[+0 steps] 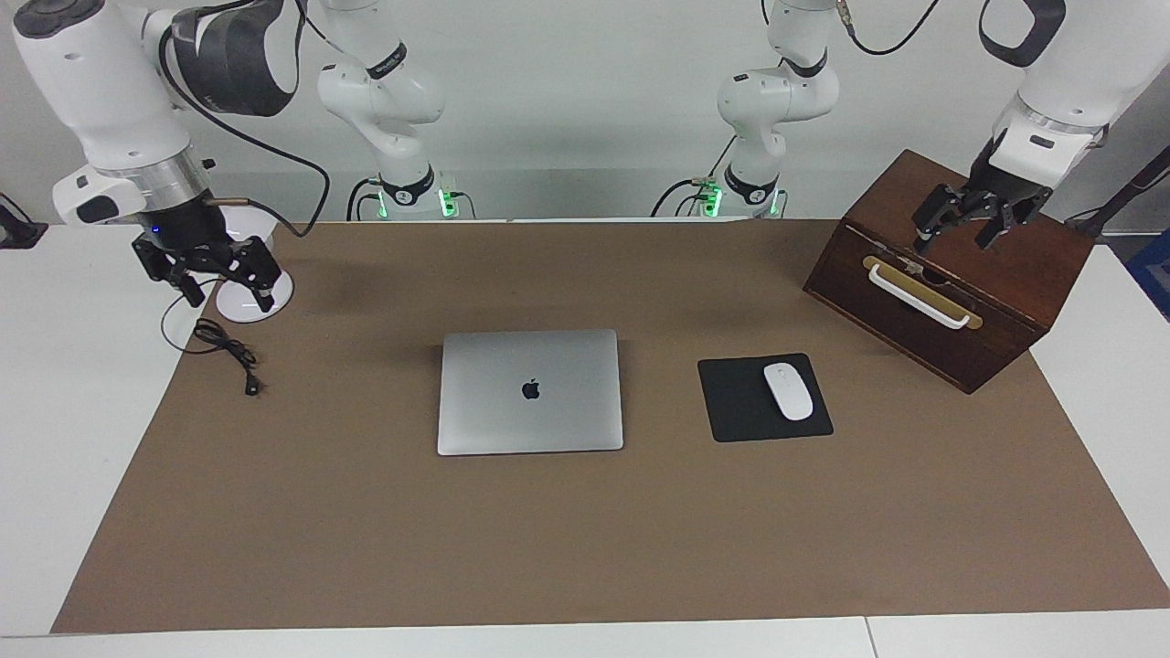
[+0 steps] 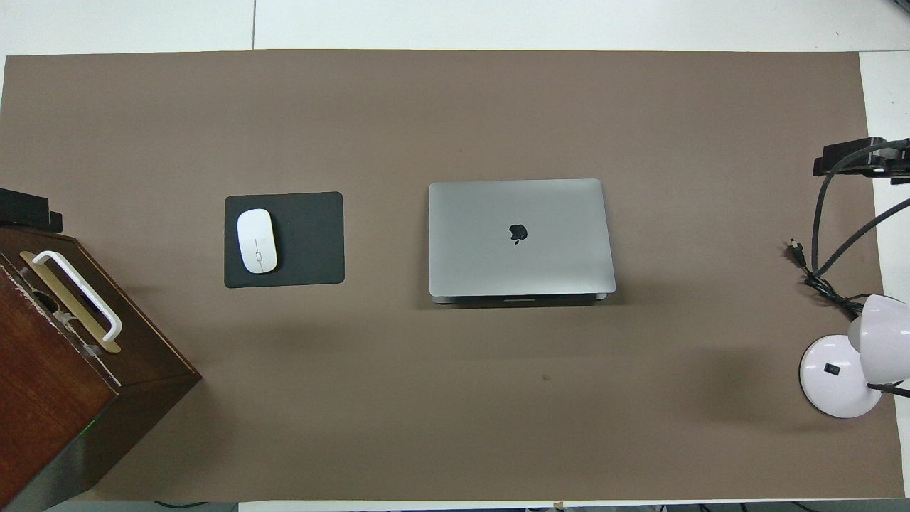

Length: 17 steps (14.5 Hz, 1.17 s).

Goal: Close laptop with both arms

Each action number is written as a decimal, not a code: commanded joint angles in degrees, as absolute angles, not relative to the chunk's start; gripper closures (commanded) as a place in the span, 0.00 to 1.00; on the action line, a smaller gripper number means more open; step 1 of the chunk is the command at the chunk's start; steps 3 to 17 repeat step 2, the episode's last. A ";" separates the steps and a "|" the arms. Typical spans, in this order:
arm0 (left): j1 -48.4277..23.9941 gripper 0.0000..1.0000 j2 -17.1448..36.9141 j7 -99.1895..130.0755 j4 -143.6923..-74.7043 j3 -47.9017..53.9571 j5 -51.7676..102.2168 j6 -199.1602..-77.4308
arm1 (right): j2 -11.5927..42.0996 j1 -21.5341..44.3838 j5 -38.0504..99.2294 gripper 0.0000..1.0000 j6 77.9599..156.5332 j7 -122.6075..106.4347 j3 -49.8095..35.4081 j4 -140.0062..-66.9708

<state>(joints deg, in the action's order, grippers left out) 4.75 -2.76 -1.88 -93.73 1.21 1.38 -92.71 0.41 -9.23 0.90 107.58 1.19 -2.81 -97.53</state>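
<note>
The silver-grey laptop lies flat in the middle of the brown mat with its lid down and the dark apple logo facing up. My left gripper hangs open above the wooden box at the left arm's end of the table, holding nothing. My right gripper hangs open to the side of the white lamp base at the right arm's end, also holding nothing. Both grippers are well apart from the laptop.
A black mouse pad with a white mouse lies beside the laptop toward the left arm's end. A wooden box with a white handle stands past it. A white lamp and a black cable are at the right arm's end.
</note>
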 commanded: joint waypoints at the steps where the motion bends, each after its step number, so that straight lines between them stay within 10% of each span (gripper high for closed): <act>1: 5.19 0.00 -2.90 -1.05 -93.87 1.67 0.18 -93.78 | -0.70 -10.11 0.79 0.00 107.05 0.44 -3.43 -98.35; 17: 5.19 0.00 -2.90 -1.05 -93.87 1.67 0.18 -93.78 | -0.70 -10.11 0.79 0.00 107.22 0.44 -3.43 -98.35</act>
